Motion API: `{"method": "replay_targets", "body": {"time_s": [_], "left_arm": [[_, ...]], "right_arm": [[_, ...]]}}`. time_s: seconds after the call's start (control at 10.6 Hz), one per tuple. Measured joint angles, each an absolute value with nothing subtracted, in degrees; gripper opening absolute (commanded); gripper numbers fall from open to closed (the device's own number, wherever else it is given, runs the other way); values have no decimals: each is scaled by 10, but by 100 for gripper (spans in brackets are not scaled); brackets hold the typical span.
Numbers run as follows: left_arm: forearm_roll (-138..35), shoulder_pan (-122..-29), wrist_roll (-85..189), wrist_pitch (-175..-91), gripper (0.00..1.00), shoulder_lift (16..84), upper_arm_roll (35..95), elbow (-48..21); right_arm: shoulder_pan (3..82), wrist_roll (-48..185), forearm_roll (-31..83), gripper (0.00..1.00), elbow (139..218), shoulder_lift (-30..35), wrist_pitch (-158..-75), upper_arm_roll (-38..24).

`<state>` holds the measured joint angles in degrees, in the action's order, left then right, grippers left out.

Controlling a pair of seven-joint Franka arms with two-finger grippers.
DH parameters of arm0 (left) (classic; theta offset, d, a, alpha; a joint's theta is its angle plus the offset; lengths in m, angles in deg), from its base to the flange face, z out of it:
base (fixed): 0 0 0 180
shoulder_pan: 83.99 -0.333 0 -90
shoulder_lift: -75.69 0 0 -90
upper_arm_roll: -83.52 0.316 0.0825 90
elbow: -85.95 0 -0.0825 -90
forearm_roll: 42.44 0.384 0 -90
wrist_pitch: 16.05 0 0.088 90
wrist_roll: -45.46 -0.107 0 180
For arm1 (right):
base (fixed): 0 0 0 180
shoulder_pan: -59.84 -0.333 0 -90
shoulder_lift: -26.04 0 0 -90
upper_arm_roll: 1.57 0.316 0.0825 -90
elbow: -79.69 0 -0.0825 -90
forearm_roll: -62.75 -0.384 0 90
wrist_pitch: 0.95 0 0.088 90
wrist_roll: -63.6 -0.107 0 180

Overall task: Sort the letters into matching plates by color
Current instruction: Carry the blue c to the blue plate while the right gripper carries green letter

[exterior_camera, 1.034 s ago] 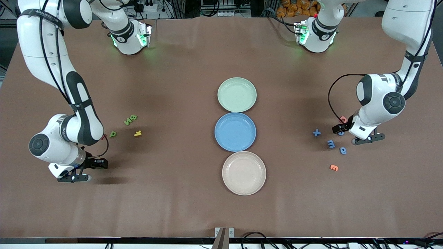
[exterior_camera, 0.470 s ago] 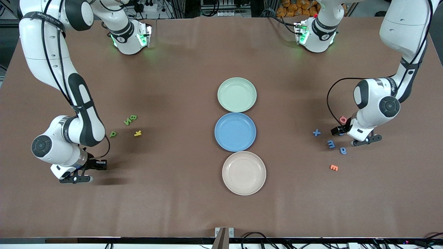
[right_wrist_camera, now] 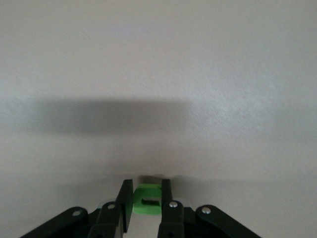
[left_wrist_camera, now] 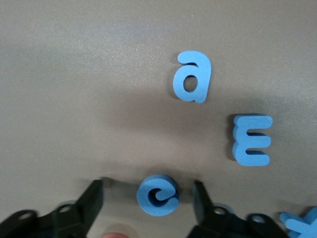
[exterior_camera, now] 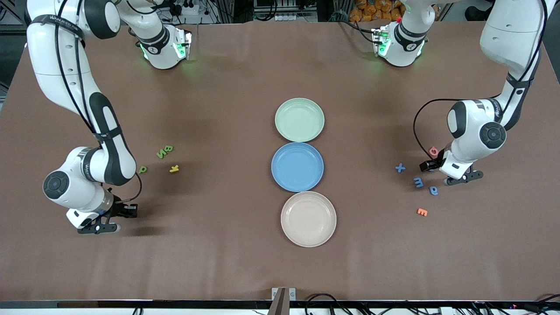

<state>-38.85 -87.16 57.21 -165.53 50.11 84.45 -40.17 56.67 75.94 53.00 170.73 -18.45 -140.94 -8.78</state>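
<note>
Two grabs at once: the right gripper, far toward the right arm's end from the blue plate, pinches a light, squashy green letter across its flat edges, while the left gripper spreads astride the blue e.

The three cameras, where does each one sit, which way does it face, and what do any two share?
Front view: high across the table, facing both arms and the three plates.
Left wrist view: looks down past the left gripper, open around a blue letter e.
Right wrist view: looks down past the right gripper, shut on a green letter.
Shared: front view also shows the blue letter a.
</note>
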Motion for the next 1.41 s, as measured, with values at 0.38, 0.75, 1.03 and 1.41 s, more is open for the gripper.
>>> {"method": "replay_targets", "body": {"time_s": [0.38, 0.75, 1.03, 1.41], "left_arm": [[-388, -872, 572, -1654, 0, 506, 843, -398], [-388, -872, 572, -1655, 0, 504, 844, -398], [-388, -870, 572, -1657, 0, 506, 837, -382], [-388, -869, 600, -1657, 0, 525, 797, -366]], "right_arm": [[522, 725, 528, 12, 1687, -147, -1355, -86], [430, 572, 526, 12, 1687, -116, -1329, -74], [367, 439, 527, 12, 1687, -109, -1323, -42], [341, 285, 543, 13, 1687, -98, -1303, 38]]}}
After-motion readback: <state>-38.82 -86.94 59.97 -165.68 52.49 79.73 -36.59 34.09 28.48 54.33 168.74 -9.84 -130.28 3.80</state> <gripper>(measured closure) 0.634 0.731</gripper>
